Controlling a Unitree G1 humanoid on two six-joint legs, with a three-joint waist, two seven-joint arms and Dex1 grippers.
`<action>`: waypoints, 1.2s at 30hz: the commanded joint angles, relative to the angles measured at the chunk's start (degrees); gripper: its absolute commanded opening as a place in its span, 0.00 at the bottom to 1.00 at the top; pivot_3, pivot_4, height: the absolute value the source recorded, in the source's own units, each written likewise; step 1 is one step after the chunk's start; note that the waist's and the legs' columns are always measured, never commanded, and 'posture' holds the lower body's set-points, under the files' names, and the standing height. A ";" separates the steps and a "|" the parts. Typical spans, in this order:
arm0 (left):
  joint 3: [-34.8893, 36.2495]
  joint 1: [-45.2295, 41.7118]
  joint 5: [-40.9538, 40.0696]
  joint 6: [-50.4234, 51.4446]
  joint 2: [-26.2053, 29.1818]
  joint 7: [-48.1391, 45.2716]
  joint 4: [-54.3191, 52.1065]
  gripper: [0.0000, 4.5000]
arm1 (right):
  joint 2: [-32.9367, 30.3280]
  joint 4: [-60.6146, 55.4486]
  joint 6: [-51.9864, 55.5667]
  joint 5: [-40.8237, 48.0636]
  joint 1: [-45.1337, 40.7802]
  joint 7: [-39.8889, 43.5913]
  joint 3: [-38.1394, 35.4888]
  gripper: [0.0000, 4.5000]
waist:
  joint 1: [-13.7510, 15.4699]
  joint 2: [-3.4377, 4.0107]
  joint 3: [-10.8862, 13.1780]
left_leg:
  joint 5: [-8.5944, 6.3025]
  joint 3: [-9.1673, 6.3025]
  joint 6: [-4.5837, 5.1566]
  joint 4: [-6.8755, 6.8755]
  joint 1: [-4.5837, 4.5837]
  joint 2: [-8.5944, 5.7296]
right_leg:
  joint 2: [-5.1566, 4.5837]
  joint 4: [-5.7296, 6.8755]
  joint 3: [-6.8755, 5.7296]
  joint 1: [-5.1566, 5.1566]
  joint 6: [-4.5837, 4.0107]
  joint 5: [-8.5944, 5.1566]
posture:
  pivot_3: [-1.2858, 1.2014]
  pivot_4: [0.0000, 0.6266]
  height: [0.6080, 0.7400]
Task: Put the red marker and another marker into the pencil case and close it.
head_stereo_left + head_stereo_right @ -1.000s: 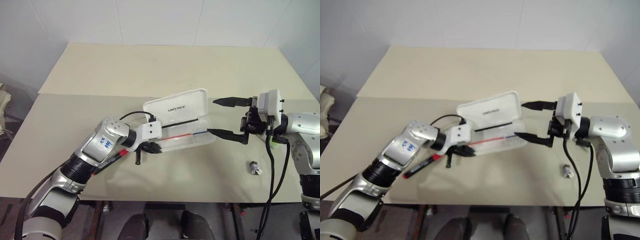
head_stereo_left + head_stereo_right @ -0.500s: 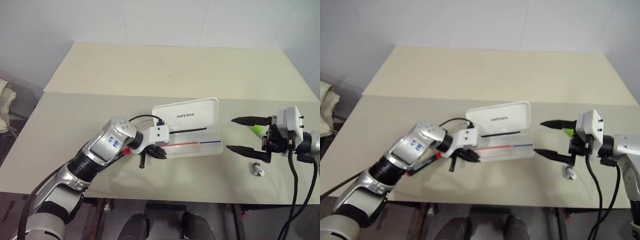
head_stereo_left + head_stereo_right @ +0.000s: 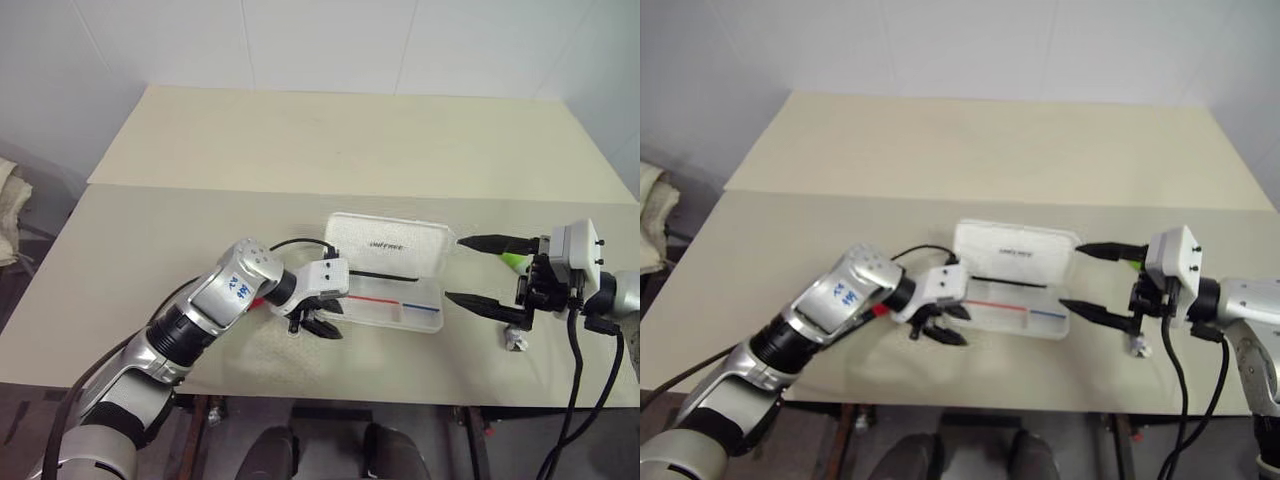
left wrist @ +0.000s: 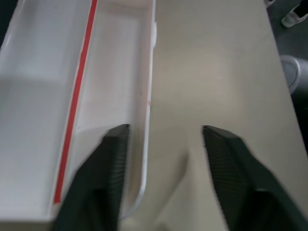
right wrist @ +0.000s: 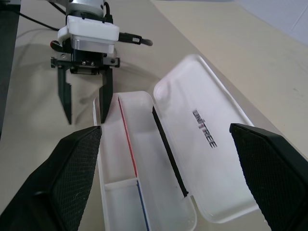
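The pencil case (image 5: 159,159), glossy white rounded plastic, lies open between two spread grippers.

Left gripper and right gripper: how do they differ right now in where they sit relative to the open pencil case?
The left gripper is at the red-stripe end of the pencil case, one finger over the tray wall; the right gripper is off the blue-stripe end, apart from it. The left gripper points steeply down at the table; the right gripper points about level along the case. The right's jaws stand wider. Both are open and hold nothing.
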 commanded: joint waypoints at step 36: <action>52.15 37.96 -25.89 -1.86 9.27 14.44 -29.23 0.99 | 7.93 12.96 -3.88 -1.78 -19.58 12.57 14.33 1.00 | -1.25 0.02 0.01 | -0.06 -0.07 -0.13 -0.04 0.03 0.11 | 0.04 -0.01 0.05 -0.05 -0.02 -0.01 | 0.52 0.24 1.00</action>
